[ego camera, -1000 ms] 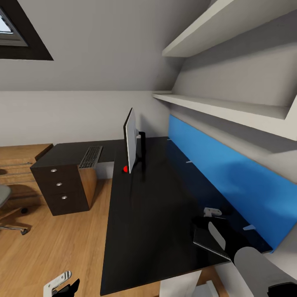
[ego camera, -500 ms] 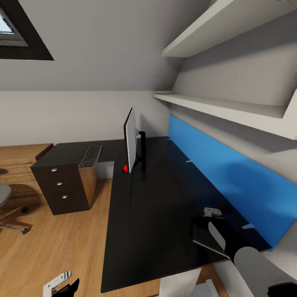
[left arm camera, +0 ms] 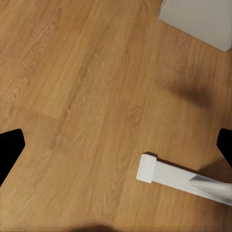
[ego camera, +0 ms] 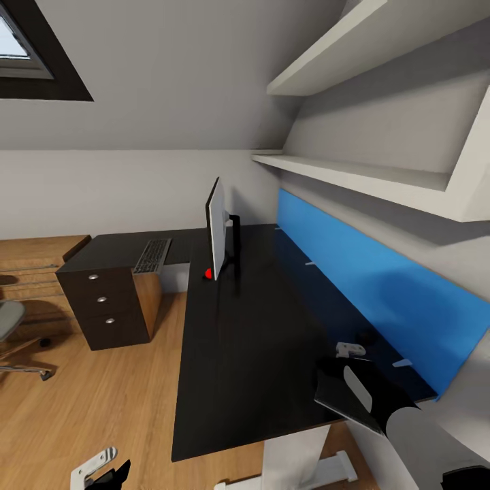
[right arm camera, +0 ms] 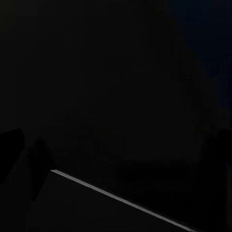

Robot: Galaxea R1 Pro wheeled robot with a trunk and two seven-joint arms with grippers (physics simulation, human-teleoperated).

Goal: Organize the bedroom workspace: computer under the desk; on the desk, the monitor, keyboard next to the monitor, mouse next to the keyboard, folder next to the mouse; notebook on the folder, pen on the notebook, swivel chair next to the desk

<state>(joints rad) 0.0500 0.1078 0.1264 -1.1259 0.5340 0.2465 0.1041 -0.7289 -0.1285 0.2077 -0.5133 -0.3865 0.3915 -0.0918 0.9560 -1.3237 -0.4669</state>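
Observation:
The black L-shaped desk (ego camera: 252, 340) carries the thin monitor (ego camera: 216, 231), seen edge-on, and on its far wing the keyboard (ego camera: 151, 255). My right gripper (ego camera: 348, 356) hovers over the desk's near right end. A thin dark grey slab, the notebook (ego camera: 337, 398), sits just under it and juts past the desk's front edge. The right wrist view is almost black, so I cannot tell whether the gripper grips the notebook. My left gripper (ego camera: 102, 471) (left arm camera: 116, 145) hangs open over bare floor. The swivel chair (ego camera: 8, 320) stands at the far left. Mouse, folder and pen are out of view.
A three-drawer unit (ego camera: 109, 306) closes the desk's left wing. A long blue panel (ego camera: 367, 292) and white shelves (ego camera: 361, 178) line the wall on the right. A white desk foot (left arm camera: 183, 179) and a pale grey box corner (left arm camera: 198, 19) rest on the wood floor (ego camera: 102, 401).
The whole picture has shifted, so the camera moved; the desk now sits higher and farther off. The right arm and the slab beneath it kept their place in the picture.

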